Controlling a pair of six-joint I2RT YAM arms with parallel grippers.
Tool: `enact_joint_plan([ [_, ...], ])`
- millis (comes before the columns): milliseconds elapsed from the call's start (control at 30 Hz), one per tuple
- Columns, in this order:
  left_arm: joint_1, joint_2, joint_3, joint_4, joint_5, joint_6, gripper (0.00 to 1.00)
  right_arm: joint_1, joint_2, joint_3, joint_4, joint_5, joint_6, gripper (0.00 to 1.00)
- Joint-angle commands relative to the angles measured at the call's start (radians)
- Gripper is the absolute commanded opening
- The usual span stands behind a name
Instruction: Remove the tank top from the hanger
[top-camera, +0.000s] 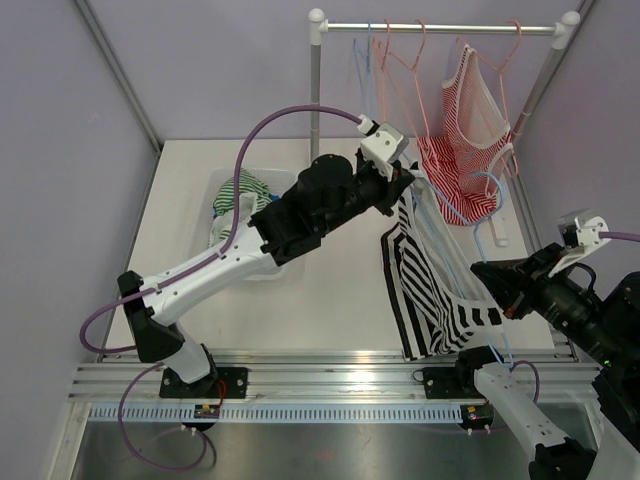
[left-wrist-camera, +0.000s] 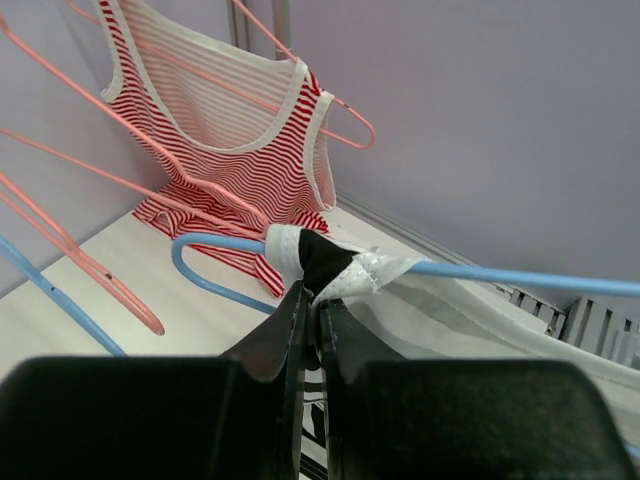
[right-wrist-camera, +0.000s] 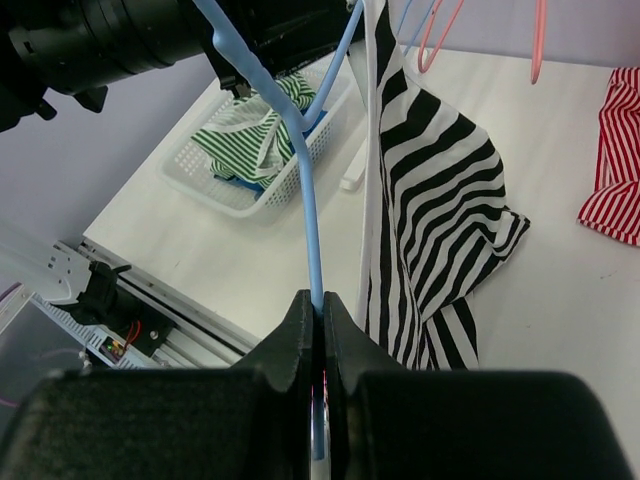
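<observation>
The black-and-white striped tank top (top-camera: 430, 290) hangs between my two grippers, its lower part draping toward the table. It sits on a blue hanger (right-wrist-camera: 305, 200). My left gripper (top-camera: 405, 185) is shut on the top's white-edged strap (left-wrist-camera: 320, 258), right at the hanger's curved end (left-wrist-camera: 215, 243). My right gripper (top-camera: 480, 272) is shut on the blue hanger's thin rod (top-camera: 492, 310), to the right of the fabric. In the right wrist view the tank top (right-wrist-camera: 430, 200) hangs just right of the gripped rod, beside my right gripper (right-wrist-camera: 320, 300).
A clothes rack (top-camera: 440, 28) stands at the back with pink hangers (top-camera: 400, 60) and a red-striped tank top (top-camera: 465, 150). A white basket (top-camera: 228, 190) with green-striped clothes sits left of centre under the left arm. A pale lilac-grey wall is close on the right.
</observation>
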Motion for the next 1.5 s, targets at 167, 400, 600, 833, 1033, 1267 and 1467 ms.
enact_joint_plan([
  [167,0.053,-0.116,-0.056,-0.023,-0.376,-0.06,0.0,0.096,0.039,-0.083,0.048,-0.046,-0.069,0.0],
  [400,0.188,-0.253,-0.196,-0.119,-0.425,-0.216,0.0,0.219,-0.002,-0.126,0.048,-0.112,-0.113,0.0],
  [600,0.234,-0.352,-0.329,-0.146,-0.315,-0.261,0.0,0.239,-0.034,-0.146,0.141,-0.172,-0.136,0.0],
  [833,0.223,-0.527,-0.648,0.049,0.091,-0.293,0.0,0.241,-0.13,-0.461,0.722,-0.133,0.067,0.0],
  [1033,0.189,-0.587,-0.835,0.125,0.113,-0.295,0.0,0.239,-0.133,-0.757,1.431,0.004,0.232,0.0],
  [1267,0.189,-0.54,-0.854,-0.023,-0.109,-0.358,0.0,0.239,-0.122,-0.576,1.113,0.329,0.125,0.0],
  [1467,0.188,-0.509,-0.849,-0.084,-0.158,-0.365,0.14,0.239,0.023,-0.275,0.559,0.638,0.051,0.0],
])
